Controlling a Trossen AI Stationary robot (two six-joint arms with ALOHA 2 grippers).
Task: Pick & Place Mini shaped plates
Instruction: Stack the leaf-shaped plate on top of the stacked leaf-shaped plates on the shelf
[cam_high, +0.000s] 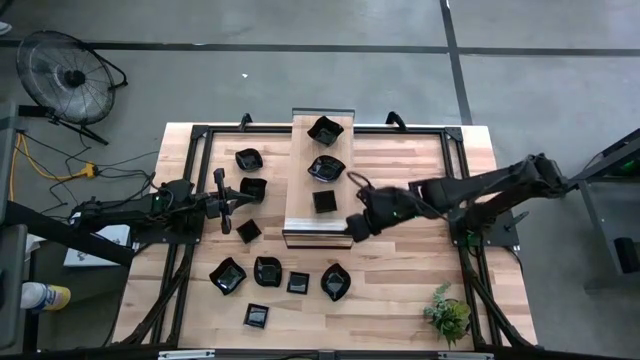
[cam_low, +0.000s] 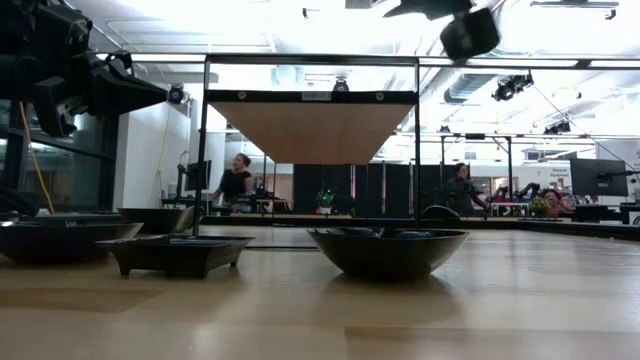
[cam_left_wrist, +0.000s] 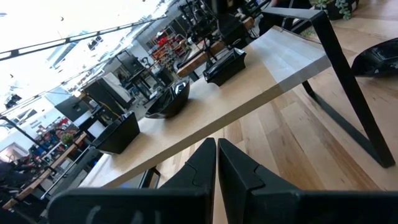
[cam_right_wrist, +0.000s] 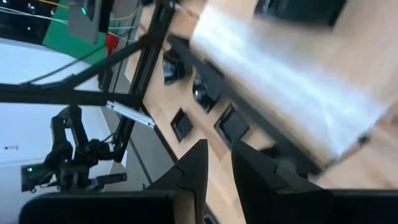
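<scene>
Glossy black mini plates (cam_high: 257, 270) lie scattered on my wooden table (cam_high: 400, 290), three more lined up on the raised pale wooden shelf (cam_high: 300, 215). My left gripper (cam_high: 222, 199) hangs empty with fingers together beside the shelf. My right gripper (cam_high: 352, 227) sits at the shelf's near corner, fingers slightly apart around nothing.
</scene>
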